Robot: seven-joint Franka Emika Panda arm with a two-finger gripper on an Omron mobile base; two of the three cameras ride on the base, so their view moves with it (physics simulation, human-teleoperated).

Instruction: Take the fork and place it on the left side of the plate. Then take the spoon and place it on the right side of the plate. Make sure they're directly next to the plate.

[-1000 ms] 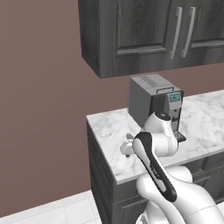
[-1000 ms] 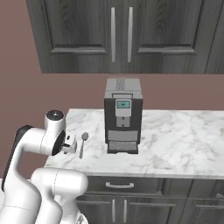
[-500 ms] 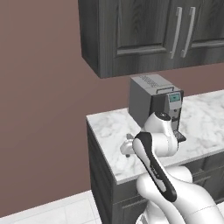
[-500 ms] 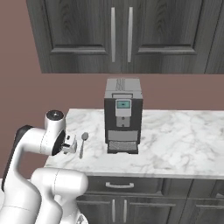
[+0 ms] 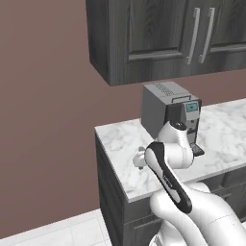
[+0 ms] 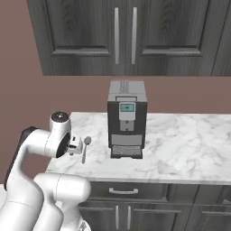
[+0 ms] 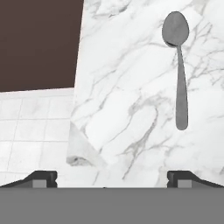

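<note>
Marble counter (image 7: 131,109), spoon (image 7: 177,65) lengthwise, bowl probably toward wall

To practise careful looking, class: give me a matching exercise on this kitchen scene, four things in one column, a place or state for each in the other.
Things:
1. spoon
2. coffee machine
3. cabinet doors
4. gripper

Descriptions:
A. stands upright on the marble counter
B. open, fingers spread wide
C. lies flat, left of the coffee machine
D. hang closed above the counter

Pairs: 1-C, 2-A, 3-D, 4-B
</note>
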